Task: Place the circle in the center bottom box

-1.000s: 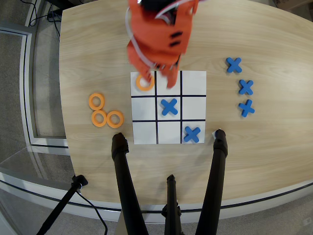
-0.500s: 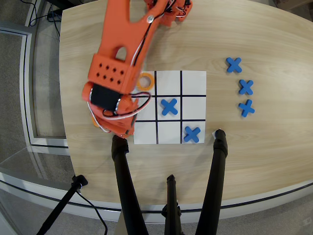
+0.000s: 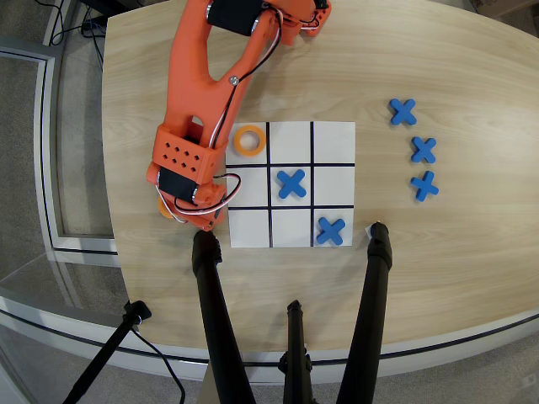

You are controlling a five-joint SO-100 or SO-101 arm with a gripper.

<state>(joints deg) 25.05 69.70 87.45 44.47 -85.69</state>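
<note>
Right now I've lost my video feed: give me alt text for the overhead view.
The orange arm reaches over the left edge of the tic-tac-toe sheet, its gripper pointing down. One orange ring lies in the top-left cell; blue X pieces sit in the centre and bottom-right cells.

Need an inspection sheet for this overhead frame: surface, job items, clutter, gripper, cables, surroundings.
Surface: light wooden table, with the white grid sheet lying flat on it.
Job's things: one orange ring in the sheet's top-left cell as seen from overhead; another orange ring is mostly hidden under the arm, off the sheet. Bottom middle cell is bare.
Clutter: blue X in centre cell, blue X in bottom-right cell, three spare blue X pieces to the right of the sheet.
Gripper: hidden beneath the orange arm; state cannot be told.
Cables: red, white and black wires along the arm.
Surroundings: black tripod legs at the near edge, grey floor.
</note>
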